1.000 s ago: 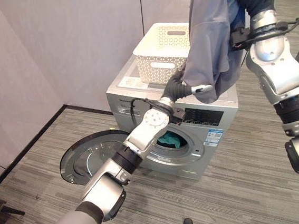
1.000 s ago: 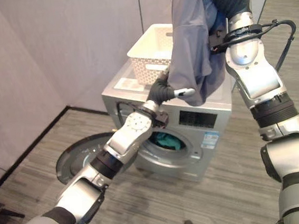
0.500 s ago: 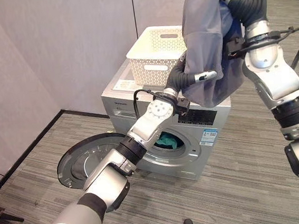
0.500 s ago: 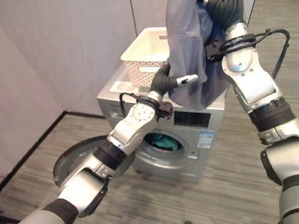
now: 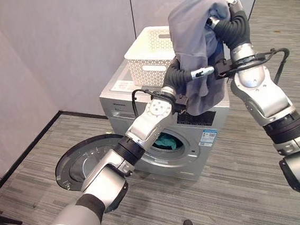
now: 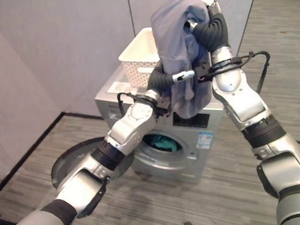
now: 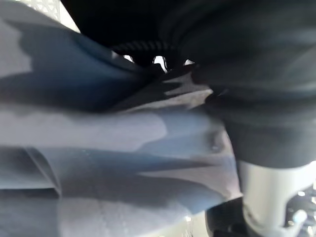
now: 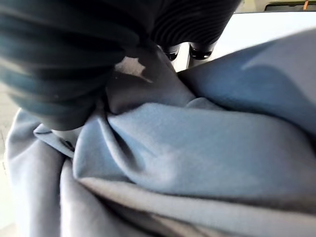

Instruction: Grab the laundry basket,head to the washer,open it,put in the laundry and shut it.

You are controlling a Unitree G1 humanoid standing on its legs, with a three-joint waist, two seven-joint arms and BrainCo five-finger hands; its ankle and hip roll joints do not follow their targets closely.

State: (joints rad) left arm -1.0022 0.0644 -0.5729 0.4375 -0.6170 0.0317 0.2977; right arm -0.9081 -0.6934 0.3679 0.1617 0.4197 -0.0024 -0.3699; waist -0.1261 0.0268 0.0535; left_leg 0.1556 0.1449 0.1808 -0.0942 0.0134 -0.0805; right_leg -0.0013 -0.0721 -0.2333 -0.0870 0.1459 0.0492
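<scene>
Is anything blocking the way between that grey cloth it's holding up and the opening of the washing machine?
Nothing visible does. The grey garment hangs above the washer, whose door is swung wide open. Something teal already lies inside the drum, but the opening looks free.

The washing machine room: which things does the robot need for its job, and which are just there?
Needed: grey garment, held up by right hand; white laundry basket; washer, its open door, teal laundry inside.

Just there: grey wall, striped floor.
</scene>
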